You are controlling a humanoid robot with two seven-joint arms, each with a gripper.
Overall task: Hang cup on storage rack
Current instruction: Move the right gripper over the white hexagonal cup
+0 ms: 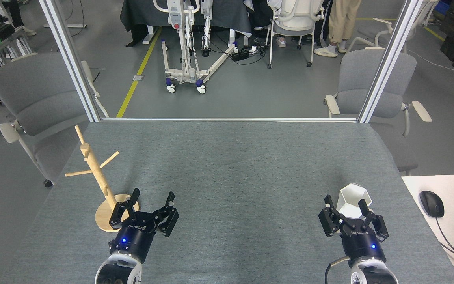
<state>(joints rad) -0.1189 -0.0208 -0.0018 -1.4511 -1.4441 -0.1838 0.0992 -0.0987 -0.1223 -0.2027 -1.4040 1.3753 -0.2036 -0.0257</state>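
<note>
Cup rigid, light, smooth-faceted; grip opposite flat walls below rim; right gripper spread, empty, left gripper spread, empty

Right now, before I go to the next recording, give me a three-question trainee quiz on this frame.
1. True or false: the cup already hangs on the storage rack.
2. Which gripper is nearer the cup? A) left gripper B) right gripper
3. Fill in: the rack stands on the table's ____ side.

Key:
1. False; the cup is at the right gripper, across the table from the rack.
2. B; the fingers do not hold it.
3. Left.
</note>
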